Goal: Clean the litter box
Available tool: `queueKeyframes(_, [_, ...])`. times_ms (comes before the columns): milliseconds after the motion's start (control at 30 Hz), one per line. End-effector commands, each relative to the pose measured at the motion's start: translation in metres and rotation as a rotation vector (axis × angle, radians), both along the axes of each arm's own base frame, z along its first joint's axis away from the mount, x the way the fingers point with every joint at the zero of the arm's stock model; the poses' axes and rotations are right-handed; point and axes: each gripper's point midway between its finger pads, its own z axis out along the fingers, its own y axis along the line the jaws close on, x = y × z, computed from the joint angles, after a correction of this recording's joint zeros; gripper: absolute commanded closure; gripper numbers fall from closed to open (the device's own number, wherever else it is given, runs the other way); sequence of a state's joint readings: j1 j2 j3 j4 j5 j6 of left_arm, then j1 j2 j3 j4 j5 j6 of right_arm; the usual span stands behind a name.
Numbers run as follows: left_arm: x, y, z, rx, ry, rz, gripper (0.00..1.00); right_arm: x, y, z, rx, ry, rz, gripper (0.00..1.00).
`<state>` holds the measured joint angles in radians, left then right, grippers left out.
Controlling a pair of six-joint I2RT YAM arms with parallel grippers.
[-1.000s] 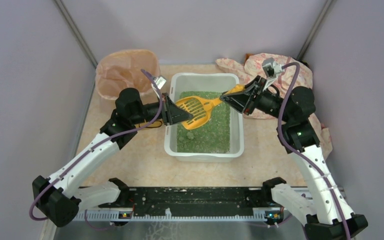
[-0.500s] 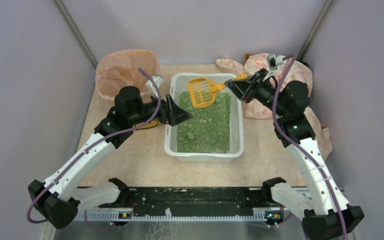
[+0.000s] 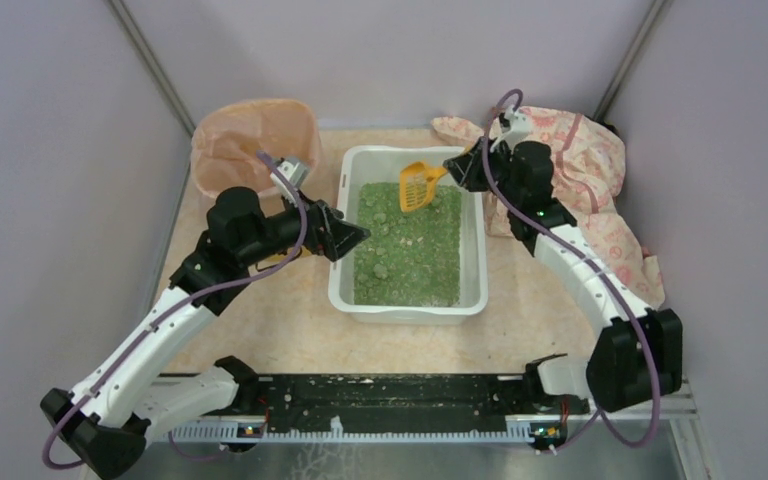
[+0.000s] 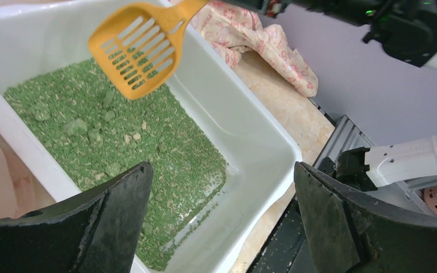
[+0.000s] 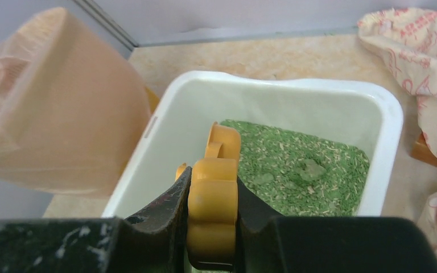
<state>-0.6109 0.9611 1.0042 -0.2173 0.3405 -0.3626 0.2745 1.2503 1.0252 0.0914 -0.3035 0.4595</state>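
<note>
**Student:** Where does the litter box [image 3: 407, 308] sit in the top view?

**Instructor:** It sits at the centre of the speckled beige counter [image 3: 280, 320], between the two arms, with its long sides running away from their bases. Green granular litter [image 3: 415, 245] covers its floor, with a few lumps [image 3: 381, 269] near the middle.

**Student:** How do the left jaws stand?

**Instructor:** The left jaws are released, spread wide and holding nothing. They hang at the box's left rim, pointing across the litter. In the left wrist view both black fingers [image 4: 119, 205] stand far apart, with the box seen between them.

**Student:** And the right jaws?

**Instructor:** The right jaws are clenched on the handle of the orange-yellow slotted scoop [image 3: 418, 186]. The right wrist view shows that handle pinched between the two fingers. The scoop's blade hangs over the far end of the box, tilted downward above the litter, and its slots look empty.

**Student:** What else is labelled?

**Instructor:** A round bin lined with a peach plastic bag [image 3: 250, 140] stands at the far left, near the box's far-left corner. A cream cloth with a pink pattern [image 3: 585, 170] lies crumpled at the far right.
</note>
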Motion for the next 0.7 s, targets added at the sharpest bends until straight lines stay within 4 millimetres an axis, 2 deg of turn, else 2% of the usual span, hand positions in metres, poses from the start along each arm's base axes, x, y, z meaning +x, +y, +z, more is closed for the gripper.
queueKeyframes(0, [-0.004, 0.002, 0.020, -0.029, -0.147, -0.020, 0.01, 0.030, 0.007, 0.003, -0.037, -0.074, -0.072, 1.00])
queueKeyframes(133, [-0.001, 0.004, 0.014, -0.029, -0.144, 0.002, 0.01, 0.047, 0.026, -0.017, -0.036, -0.029, -0.078, 1.00])
queueKeyframes(267, [0.004, 0.006, 0.001, -0.011, -0.113, 0.030, 0.01, 0.064, 0.045, -0.030, 0.003, 0.026, -0.095, 1.00])
queueKeyframes(400, [0.002, 0.008, -0.004, -0.024, -0.104, 0.038, 0.01, 0.078, 0.062, -0.038, 0.029, 0.061, -0.116, 1.00])
queueKeyframes(567, [-0.002, 0.012, -0.009, -0.024, -0.100, 0.047, 0.01, 0.090, 0.071, -0.054, 0.031, 0.115, -0.147, 1.00])
queueKeyframes(667, [-0.004, 0.015, -0.011, -0.021, -0.099, 0.053, 0.01, 0.096, 0.068, -0.067, 0.007, 0.138, -0.191, 1.00])
